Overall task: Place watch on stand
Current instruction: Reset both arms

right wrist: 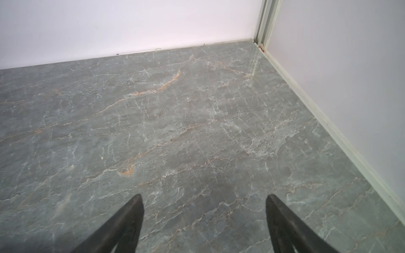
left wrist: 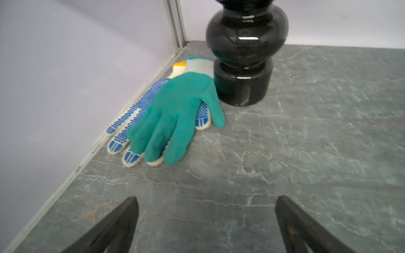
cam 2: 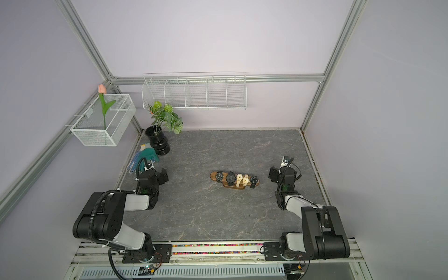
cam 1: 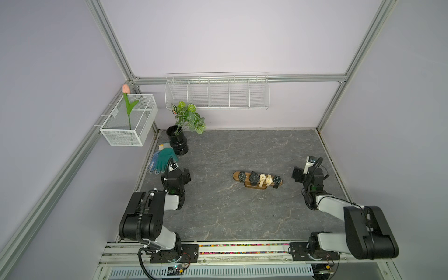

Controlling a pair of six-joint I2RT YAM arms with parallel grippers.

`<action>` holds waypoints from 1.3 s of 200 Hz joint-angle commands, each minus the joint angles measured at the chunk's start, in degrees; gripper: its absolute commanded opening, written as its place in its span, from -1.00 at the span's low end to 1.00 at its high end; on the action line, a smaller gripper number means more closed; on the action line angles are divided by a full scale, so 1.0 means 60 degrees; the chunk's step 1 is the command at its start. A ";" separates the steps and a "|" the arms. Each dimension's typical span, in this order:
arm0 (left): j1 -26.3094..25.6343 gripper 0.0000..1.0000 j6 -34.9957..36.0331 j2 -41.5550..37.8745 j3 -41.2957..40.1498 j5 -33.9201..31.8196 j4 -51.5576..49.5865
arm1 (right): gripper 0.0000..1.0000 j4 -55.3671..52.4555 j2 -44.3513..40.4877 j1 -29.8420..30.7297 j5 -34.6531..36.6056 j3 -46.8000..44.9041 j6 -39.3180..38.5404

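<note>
Left gripper (left wrist: 207, 198) and right gripper (right wrist: 204, 196) are both spread wide, nothing in them, over the table (cam 1: 218, 213). The stand (cam 1: 235, 175) sits a bit toward 3 o'clock of table centre with five watches (cam 1: 253, 178) across it, left gripper off at its 9, right at its 3. The vase (cam 1: 178, 143) and gloves (cam 1: 163, 160) sit way out at 10 o'clock.

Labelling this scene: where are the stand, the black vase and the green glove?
stand (cam 1: 236, 175): in a top view, bare end of bar.
black vase (left wrist: 243, 87): left wrist view, base.
green glove (left wrist: 177, 98): left wrist view, palm.
</note>
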 commanded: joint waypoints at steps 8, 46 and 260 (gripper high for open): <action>0.0107 0.99 0.0018 -0.0112 0.0420 0.0780 0.0572 | 0.77 0.2728 -0.0112 -0.0023 0.0962 -0.1047 -0.1163; 0.0107 0.99 -0.0062 -0.0222 0.0536 0.0767 0.0167 | 0.77 0.4996 0.1847 -0.0138 0.0110 -0.1214 -0.1124; 0.0164 0.99 -0.0086 -0.0212 0.0543 0.0872 0.0131 | 0.77 0.3372 0.2011 -0.0254 -0.0171 -0.0303 -0.1064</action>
